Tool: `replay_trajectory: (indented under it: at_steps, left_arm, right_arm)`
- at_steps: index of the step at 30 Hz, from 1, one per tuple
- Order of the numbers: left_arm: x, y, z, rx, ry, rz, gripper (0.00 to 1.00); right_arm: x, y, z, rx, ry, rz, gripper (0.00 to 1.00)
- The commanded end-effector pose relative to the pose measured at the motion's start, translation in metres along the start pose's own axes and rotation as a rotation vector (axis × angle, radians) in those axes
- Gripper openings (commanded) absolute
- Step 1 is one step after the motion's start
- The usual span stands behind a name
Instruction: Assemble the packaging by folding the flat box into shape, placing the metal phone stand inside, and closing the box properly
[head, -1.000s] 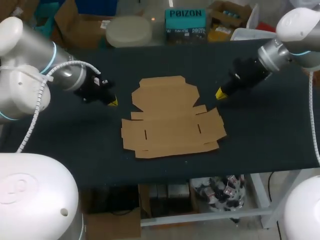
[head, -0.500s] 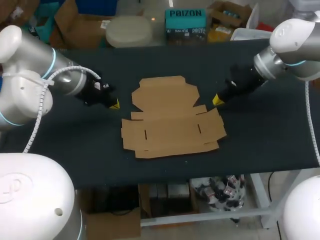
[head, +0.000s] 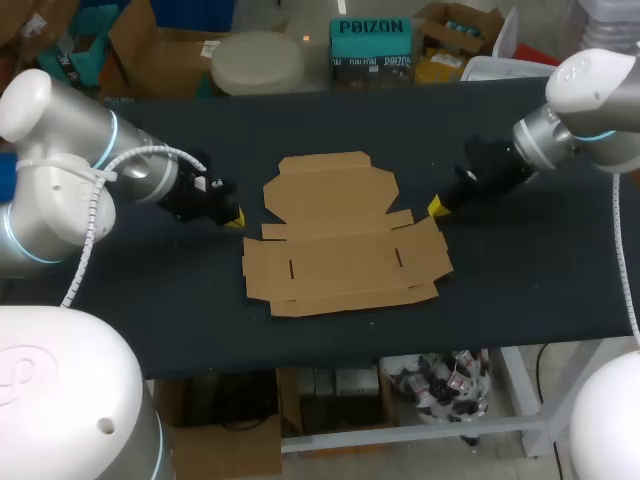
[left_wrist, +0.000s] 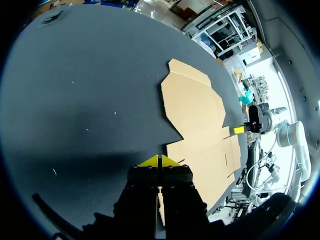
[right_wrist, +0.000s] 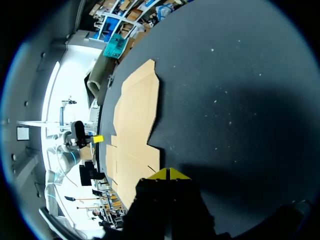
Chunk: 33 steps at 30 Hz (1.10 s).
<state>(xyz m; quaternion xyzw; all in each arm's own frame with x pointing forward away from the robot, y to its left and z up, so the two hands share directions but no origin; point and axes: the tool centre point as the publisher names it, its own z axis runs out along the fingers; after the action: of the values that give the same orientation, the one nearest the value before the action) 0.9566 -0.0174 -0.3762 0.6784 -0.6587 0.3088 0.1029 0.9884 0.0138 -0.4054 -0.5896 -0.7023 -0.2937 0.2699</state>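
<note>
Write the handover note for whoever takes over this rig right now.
Flat box: unfolded, lying flat in the middle of the table. Metal phone stand: not in view.
Left end effector: shut, empty, beside the box's left edge.
Right end effector: shut, empty, beside its right edge.
Done: nothing yet.
Left: fold the box, put the stand in, close it.

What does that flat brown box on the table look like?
The box is a brown cardboard cut-out, not yet folded, lying flat on the dark table. It has a smaller panel with a tab at the far end, a wider panel nearer, side flaps and two short slits. Nothing lies on it. The left gripper and right gripper sit close beside its two side notches; whether they touch it is unclear.
</note>
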Motion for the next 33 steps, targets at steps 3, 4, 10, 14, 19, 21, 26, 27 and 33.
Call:
replay_trajectory:
  at_steps: [3, 4, 10, 14, 19, 21, 26, 27, 33]
  left_arm:
    - [0.001, -0.003, 0.015, -0.016, 0.005, 0.013, 0.0]
    - [0.002, -0.003, 0.016, -0.021, 0.004, 0.015, 0.0]
    - [0.002, -0.003, 0.02, -0.028, 0.011, 0.021, 0.0]
    - [0.002, -0.002, 0.021, -0.031, 0.019, 0.022, 0.0]
    - [0.002, -0.001, 0.022, -0.036, 0.022, 0.025, 0.0]
    - [0.002, 0.0, 0.023, -0.037, 0.023, 0.026, 0.0]
    - [0.002, 0.001, 0.026, -0.043, 0.03, 0.028, 0.0]
    - [0.001, 0.001, 0.026, -0.044, 0.03, 0.028, 0.0]
    - [0.0, 0.001, 0.028, -0.051, 0.039, 0.027, 0.0]
  right_arm:
    - [0.007, 0.009, 0.003, 0.025, 0.0, -0.008, 0.0]
    - [0.007, 0.01, 0.004, 0.032, 0.005, -0.009, 0.0]
    - [0.004, 0.013, 0.011, 0.044, 0.019, -0.007, 0.0]
    - [0.003, 0.015, 0.015, 0.049, 0.026, -0.004, 0.0]
    - [0.004, 0.015, 0.016, 0.05, 0.024, -0.002, 0.0]
    - [0.004, 0.015, 0.017, 0.048, 0.025, -0.002, 0.0]
    - [0.004, 0.015, 0.026, 0.055, 0.02, -0.004, 0.0]
    - [0.004, 0.015, 0.027, 0.056, 0.02, -0.005, 0.0]
    - [0.001, 0.013, 0.031, 0.049, 0.031, -0.017, 0.0]
